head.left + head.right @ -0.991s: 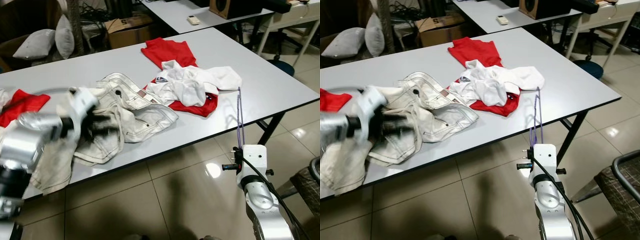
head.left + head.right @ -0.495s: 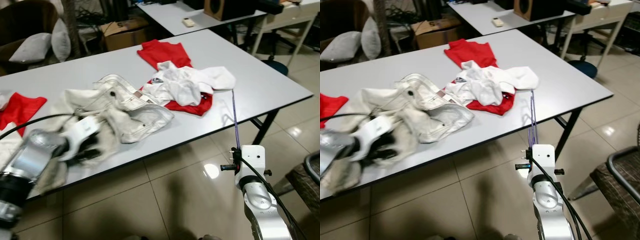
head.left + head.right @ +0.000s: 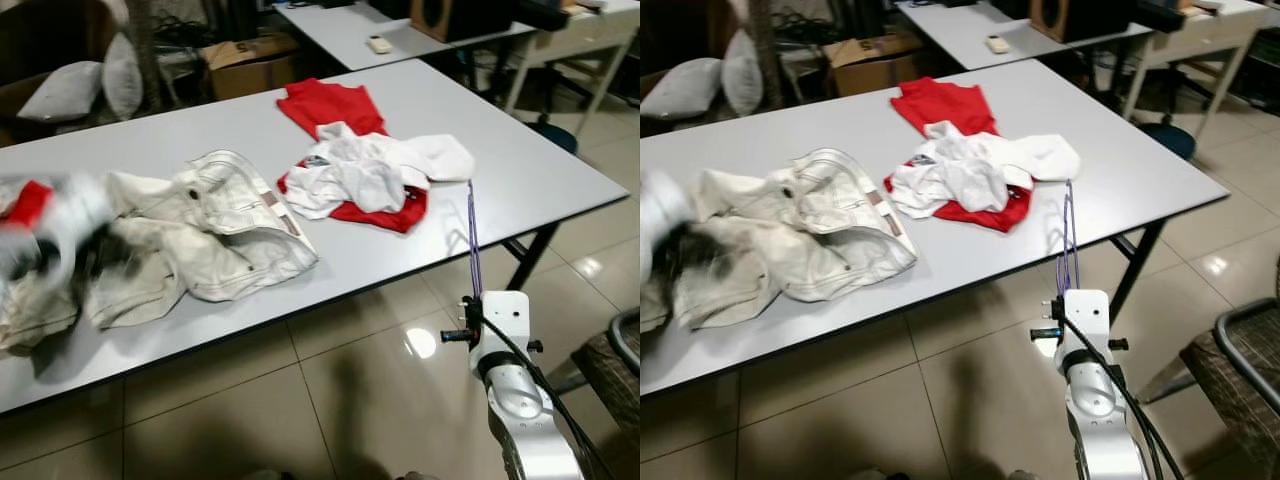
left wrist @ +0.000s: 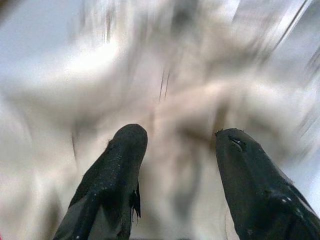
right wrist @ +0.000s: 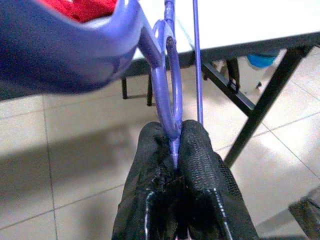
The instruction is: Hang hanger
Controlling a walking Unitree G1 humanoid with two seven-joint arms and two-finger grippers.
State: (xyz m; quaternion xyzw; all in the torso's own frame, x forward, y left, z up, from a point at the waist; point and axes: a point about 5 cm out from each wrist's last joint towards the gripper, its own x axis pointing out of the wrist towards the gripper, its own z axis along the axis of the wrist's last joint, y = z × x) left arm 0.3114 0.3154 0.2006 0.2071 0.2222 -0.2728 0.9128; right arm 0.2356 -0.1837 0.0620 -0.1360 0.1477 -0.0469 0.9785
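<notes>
My right gripper (image 5: 176, 145) is clamped tight on the thin purple plastic hanger (image 3: 473, 240), which stands upright just off the near edge of the grey rectangular table (image 3: 540, 170); my left gripper (image 4: 180, 145), fingers spread with nothing between them, is blurred over the cream denim trousers (image 3: 215, 235)

Left arm: we see it as a motion-blurred shape at the far left, its left gripper (image 4: 177, 150) with fingers spread apart. Right arm: silver, low at the right, wrist upright; our right gripper (image 5: 175, 137) has fingers pinched tight together.
</notes>
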